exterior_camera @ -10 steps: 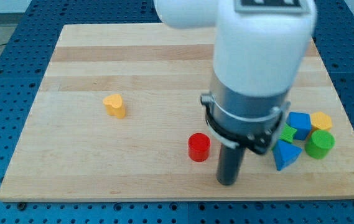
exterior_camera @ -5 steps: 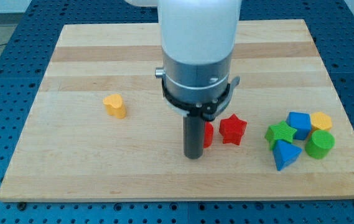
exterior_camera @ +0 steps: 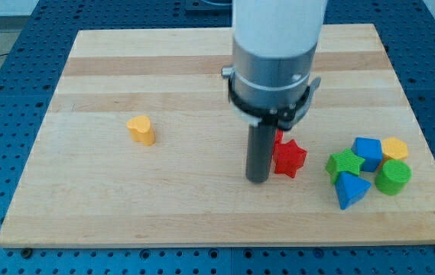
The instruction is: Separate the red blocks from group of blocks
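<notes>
Risks nudging red star (exterior_camera: 288, 158) toward green block (exterior_camera: 345, 163); tip (exterior_camera: 258, 179) touching star's left; no pincer fitted.

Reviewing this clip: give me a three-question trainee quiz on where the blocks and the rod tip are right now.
1. True or false: my tip is at the view's left of the red star.
2. Which block lies alone at the view's left? A yellow heart B green cylinder C blue triangle
3. Fill in: the blue, green and yellow cluster lies at the view's ____.

Key: 1 true; 2 A; 3 right.
</notes>
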